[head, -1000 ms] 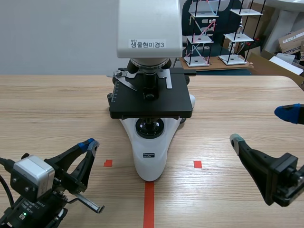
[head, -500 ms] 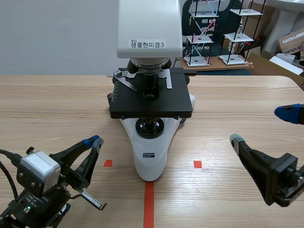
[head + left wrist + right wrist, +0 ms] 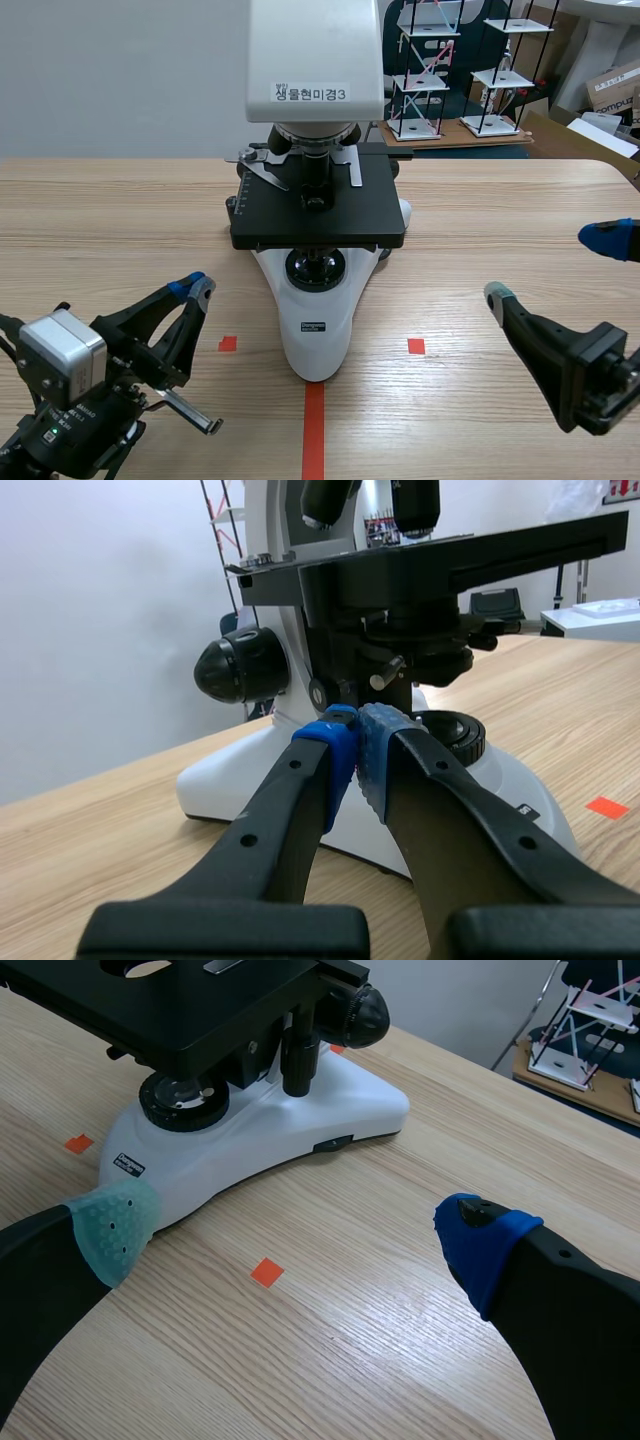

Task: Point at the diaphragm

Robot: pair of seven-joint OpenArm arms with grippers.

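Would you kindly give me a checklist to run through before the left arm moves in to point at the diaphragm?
1. Left pincer shut for pointing: ok, its pads meet.
2. Diaphragm visible in the left wrist view: ok, under the stage, ahead of the pincer.
3. Tip at the diaphragm: not ok, it is low and short of it, apart from the microscope base.
4. Right pincer out of the way: ok, open and apart from the base.
5. Room beneath the stage for the tip: cannot tell.
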